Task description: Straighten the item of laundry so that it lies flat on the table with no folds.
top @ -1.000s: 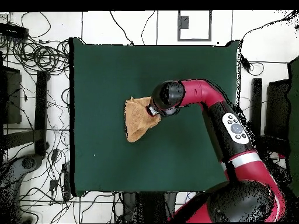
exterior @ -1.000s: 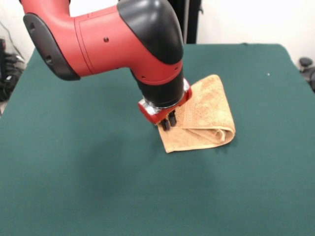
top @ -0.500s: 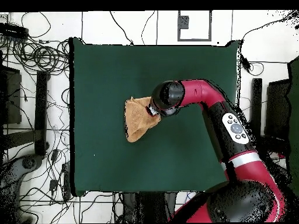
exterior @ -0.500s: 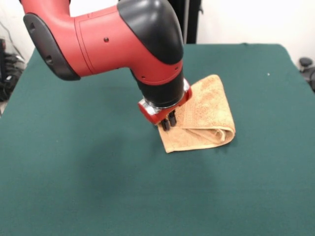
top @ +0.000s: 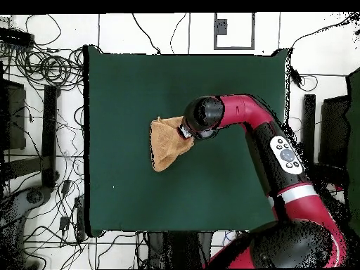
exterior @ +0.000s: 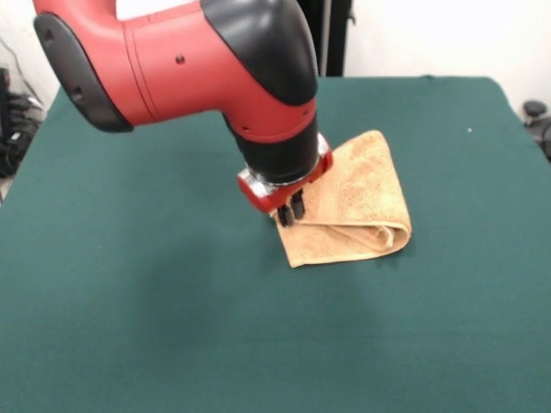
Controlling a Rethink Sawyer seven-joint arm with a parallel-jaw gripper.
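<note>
Your gripper (exterior: 289, 212) hangs at the folded towel (exterior: 353, 206) near the green table (exterior: 129, 284) centre, fingers close together, grip unclear; next, lift a corner and unfold.

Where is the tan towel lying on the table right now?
In the front view, the folded tan terry towel lies right of centre on the dark green felt table, the gripper at its left edge.

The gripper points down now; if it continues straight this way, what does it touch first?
Most likely the towel: the gripper hangs over its left edge. Depth is unclear, so it may meet the table beside it.
</note>
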